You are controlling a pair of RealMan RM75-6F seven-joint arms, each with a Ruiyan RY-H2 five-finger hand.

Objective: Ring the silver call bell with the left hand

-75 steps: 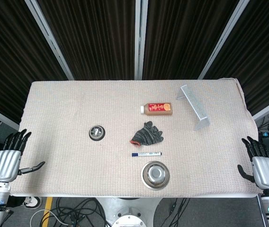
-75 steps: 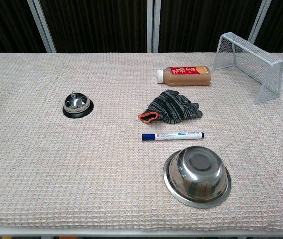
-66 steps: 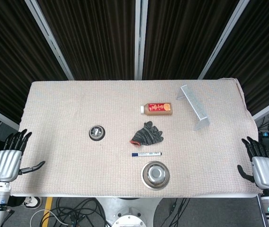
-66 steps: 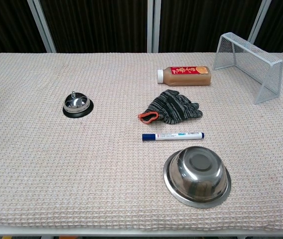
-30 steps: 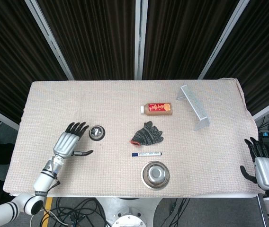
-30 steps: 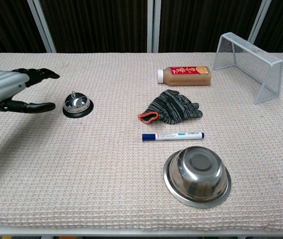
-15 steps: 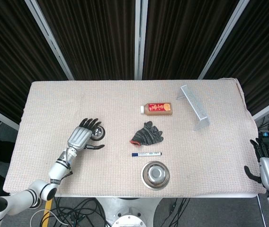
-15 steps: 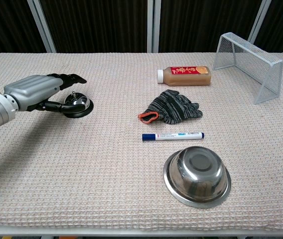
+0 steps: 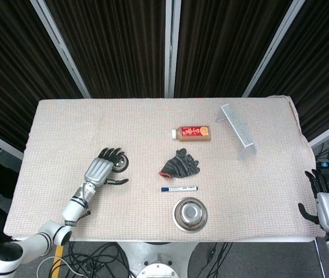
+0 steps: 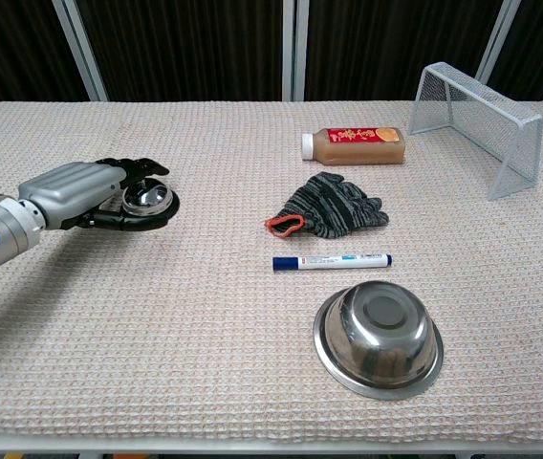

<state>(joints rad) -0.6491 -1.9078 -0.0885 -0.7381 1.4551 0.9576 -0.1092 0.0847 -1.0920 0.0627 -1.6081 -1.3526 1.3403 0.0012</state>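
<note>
Beige cloth tabletop (image 9: 66, 127). Left hand (image 10: 85, 194) has come in from table edge, now around silver call bell (image 10: 152, 199), fingers spread, grasping nothing; closing on the bell likely next.

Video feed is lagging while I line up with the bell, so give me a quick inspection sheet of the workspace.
Surface: table under a beige waffle-weave cloth, lying flat.
Job's things: silver call bell on a black base, upright, partly covered by the left hand.
Clutter: brown juice bottle with red label lying on its side; grey striped knit glove; blue-capped white marker; round steel bowl; white wire-mesh goal.
Hands: left hand around the bell, fingers spread; contact unclear. Right hand open, off the table's right edge.
Cables: loose cables on the floor.
Surroundings: dark pleated curtains.
</note>
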